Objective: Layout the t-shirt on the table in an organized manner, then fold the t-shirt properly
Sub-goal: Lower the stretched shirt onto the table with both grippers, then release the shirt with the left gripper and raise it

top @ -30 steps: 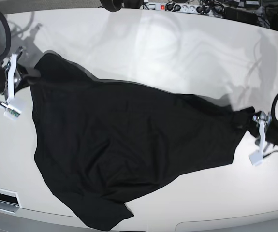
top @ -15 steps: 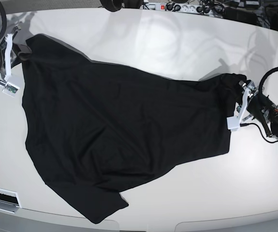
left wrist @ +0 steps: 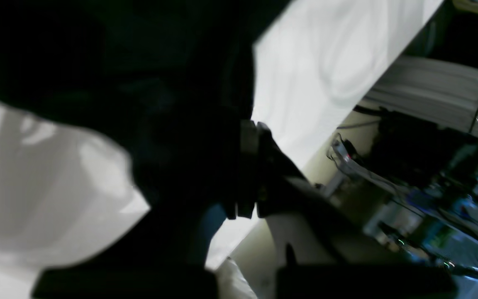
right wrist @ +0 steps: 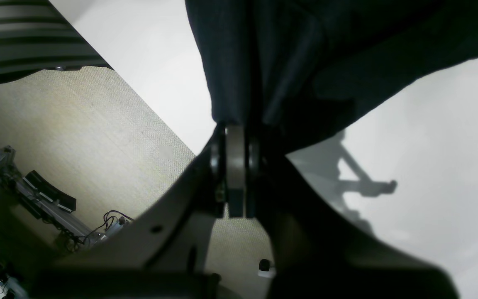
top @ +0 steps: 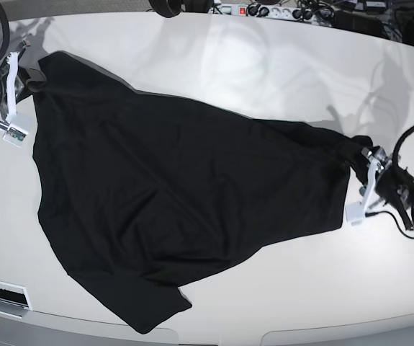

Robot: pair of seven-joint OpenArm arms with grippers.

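The black t-shirt (top: 171,187) lies stretched across the white table (top: 264,65), from the far left corner to the right side, with one sleeve hanging toward the front edge. My right gripper (top: 32,78) is shut on the t-shirt's far-left corner; in the right wrist view its fingers (right wrist: 235,174) pinch the dark cloth (right wrist: 305,54) well above the tabletop. At the right side my left gripper (top: 361,151) is shut on the shirt's right end. In the left wrist view the closed fingertips (left wrist: 245,178) sit against bunched black fabric (left wrist: 139,83).
A power strip with cables (top: 264,10) lies along the table's far edge. A pale panel (top: 1,295) sits at the front left corner. Floor and equipment show beyond the table edge (right wrist: 98,137) in the right wrist view.
The right arm carried its corner toward the far left and now holds still. The left gripper swung up to the far right with its end, then came back down toward the front.
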